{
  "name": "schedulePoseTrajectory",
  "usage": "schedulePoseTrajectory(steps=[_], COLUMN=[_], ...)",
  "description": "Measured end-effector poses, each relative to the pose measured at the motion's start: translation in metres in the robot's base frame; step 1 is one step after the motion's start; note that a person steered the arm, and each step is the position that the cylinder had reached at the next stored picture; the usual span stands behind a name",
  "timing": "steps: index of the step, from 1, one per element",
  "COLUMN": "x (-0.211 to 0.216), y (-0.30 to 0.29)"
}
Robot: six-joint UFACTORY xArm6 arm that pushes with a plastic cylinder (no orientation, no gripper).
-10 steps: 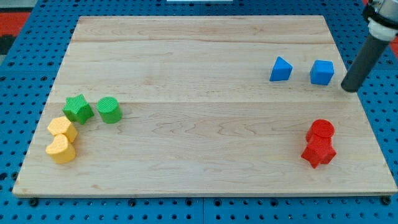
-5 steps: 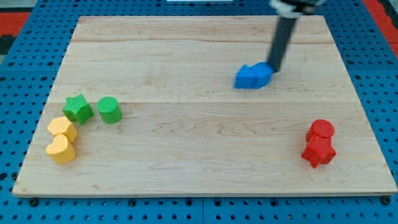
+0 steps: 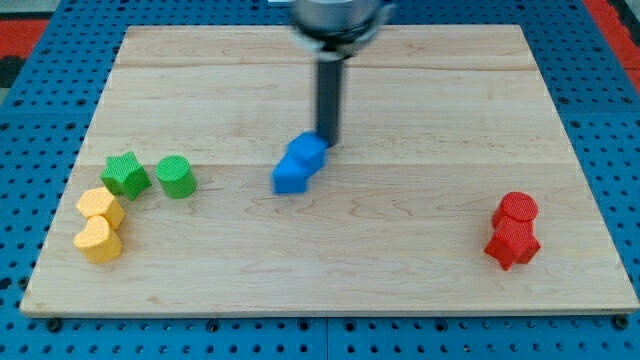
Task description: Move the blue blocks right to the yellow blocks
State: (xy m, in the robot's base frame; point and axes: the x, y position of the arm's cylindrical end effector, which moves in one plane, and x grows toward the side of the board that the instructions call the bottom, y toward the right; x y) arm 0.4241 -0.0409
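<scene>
A single camera looked down at a steep angle from the near side of the wooden board (image 3: 330, 260), facing its far edge. The whole board fitted the frame, with blue pegboard (image 3: 40, 110) visible around it. No second view existed.

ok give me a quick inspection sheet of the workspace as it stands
surface: pale wooden board lying on a blue pegboard.
job's things: two blue blocks pressed together near the board's middle, motion-blurred, shapes unclear; two yellow blocks touching at the view's left edge, still far from the blue pair.
clutter: green star block and green cylinder just above the yellow ones; two red blocks stacked close at the view's lower right.
jaws: none fitted; my tip sits against the upper right side of the blue pair.
cables: nothing seen.
surroundings: red strips at the view's top corners.
</scene>
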Motion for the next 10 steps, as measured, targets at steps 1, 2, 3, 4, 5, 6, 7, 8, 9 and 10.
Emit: schedulePoseTrajectory(steps=[1, 2, 3, 4, 5, 6, 7, 8, 9, 10], x=[0.013, -0.011, 0.006, 0.049, 0.041, 0.041, 0.089, 0.097, 0.078, 0.046], y=[-0.075, -0.042, -0.004, -0.076, -0.072, -0.006, -0.034, -0.072, -0.043, 0.048])
